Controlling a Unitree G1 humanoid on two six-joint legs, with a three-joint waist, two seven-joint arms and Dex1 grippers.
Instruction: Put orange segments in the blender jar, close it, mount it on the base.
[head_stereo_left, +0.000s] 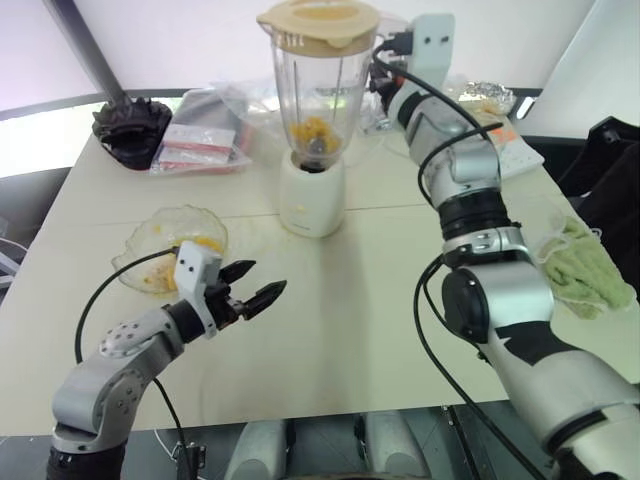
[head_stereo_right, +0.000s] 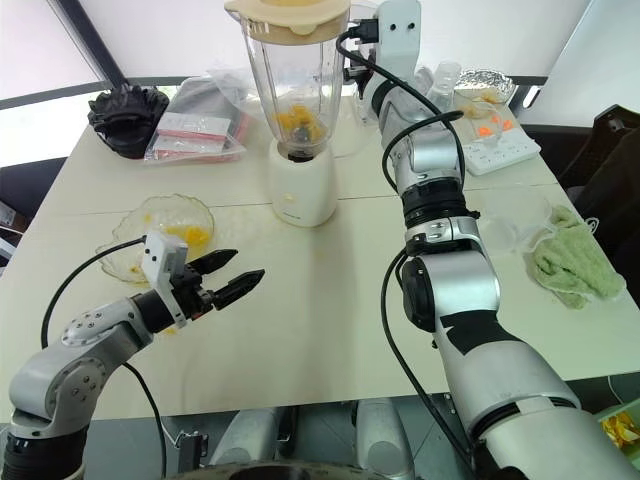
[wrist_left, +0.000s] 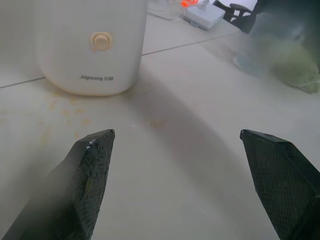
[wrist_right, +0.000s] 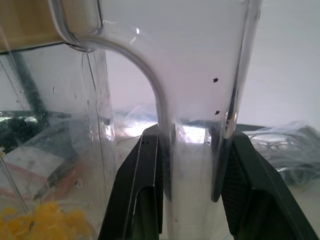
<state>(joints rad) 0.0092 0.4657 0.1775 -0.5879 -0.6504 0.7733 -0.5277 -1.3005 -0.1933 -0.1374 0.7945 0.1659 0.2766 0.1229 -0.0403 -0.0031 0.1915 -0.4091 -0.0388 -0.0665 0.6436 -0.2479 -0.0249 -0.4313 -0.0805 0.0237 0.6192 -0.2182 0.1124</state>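
The blender jar, lidded with orange segments inside, stands on the base mid-surface, its handle clasped by the right hand probably to seat it, while the left hand waits released.

Cream table — white base, clear bowl, green cloth, plastic bags

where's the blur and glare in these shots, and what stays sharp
Left wrist view: the fingertips and the green cloth are soft, the base and its printed lettering crisp. Right wrist view: bright backlight washes out behind the blender jar, with highlights along its handle. Left eye view: the window behind blows out white.
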